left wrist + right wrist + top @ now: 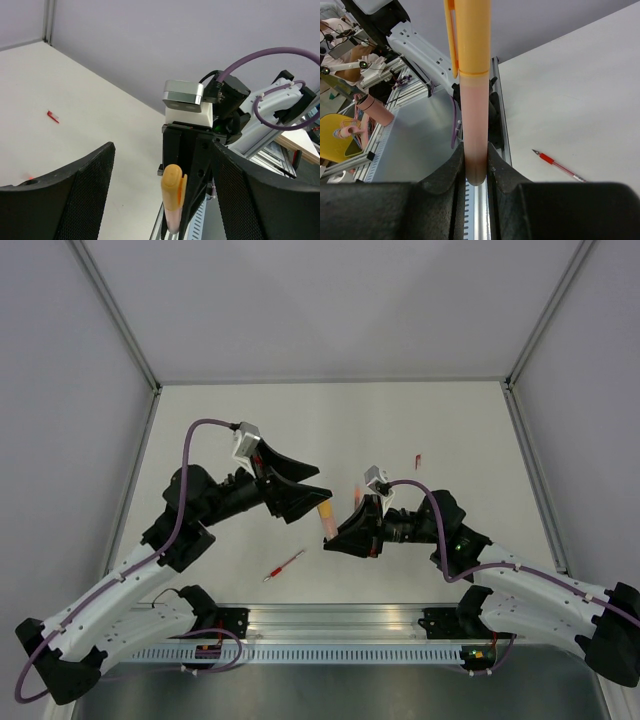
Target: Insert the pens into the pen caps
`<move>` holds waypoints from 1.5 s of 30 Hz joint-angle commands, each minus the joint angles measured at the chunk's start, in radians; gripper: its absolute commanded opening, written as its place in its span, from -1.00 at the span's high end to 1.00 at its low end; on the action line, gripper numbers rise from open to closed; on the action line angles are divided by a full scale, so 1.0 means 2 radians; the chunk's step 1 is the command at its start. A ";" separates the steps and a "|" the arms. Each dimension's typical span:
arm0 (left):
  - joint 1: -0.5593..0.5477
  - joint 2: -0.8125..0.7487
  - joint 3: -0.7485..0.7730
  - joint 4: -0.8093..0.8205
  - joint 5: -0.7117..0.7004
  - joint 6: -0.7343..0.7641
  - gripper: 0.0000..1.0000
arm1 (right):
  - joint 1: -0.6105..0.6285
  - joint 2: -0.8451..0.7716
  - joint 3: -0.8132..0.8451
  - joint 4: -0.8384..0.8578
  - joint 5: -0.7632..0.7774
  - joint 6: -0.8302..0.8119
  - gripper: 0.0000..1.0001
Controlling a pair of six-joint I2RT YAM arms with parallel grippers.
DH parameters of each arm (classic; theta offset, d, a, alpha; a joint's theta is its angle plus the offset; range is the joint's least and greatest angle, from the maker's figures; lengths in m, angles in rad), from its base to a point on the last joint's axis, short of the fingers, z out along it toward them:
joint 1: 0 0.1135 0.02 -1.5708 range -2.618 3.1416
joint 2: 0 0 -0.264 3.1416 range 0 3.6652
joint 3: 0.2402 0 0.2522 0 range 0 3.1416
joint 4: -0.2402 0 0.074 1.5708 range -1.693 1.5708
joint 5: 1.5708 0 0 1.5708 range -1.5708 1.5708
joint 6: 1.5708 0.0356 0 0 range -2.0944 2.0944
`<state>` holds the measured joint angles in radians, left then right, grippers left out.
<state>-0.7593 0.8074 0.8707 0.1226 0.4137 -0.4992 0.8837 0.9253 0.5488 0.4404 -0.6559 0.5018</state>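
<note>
Holding a capped pen on the right, left jaws wide

Top view: my right gripper (335,538) is clamped on the orange pen (327,525) at centre frame, with its orange cap (324,508) on. My left gripper (322,482) stands spread just beside it. A red pen (284,565) lies lower centre and a red cap (418,461) upper right.

Left wrist: my fingers (85,200) gape either side of the capped pen.

Right wrist: the jaws pinch the barrel at bottom centre.

A pale pink pen (474,125) wearing an orange clip cap (470,35) stands upright above the table (400,420), its lower end pinched in the right gripper (476,167). A slim red pen (285,565) lies flat near the front edge, tip bare. A small red cap (418,461) lies far back on the right, well apart.
</note>
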 commanded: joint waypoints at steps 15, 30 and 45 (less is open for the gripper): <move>0.000 0.025 -0.065 0.125 0.080 -0.050 0.00 | 0.001 0.000 0.007 0.050 -0.023 0.014 1.00; -0.001 0.031 -0.151 0.237 0.104 -0.116 0.95 | 0.001 -0.017 0.012 0.042 0.026 0.002 1.00; -0.001 0.050 -0.233 0.363 0.124 -0.193 0.95 | 0.000 0.019 0.193 -0.070 0.081 -0.088 1.00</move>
<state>-0.7349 0.8806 0.4892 0.9325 0.5179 -0.8234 0.8982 0.9642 0.7799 0.0822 -0.6205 0.3862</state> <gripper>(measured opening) 0.288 0.230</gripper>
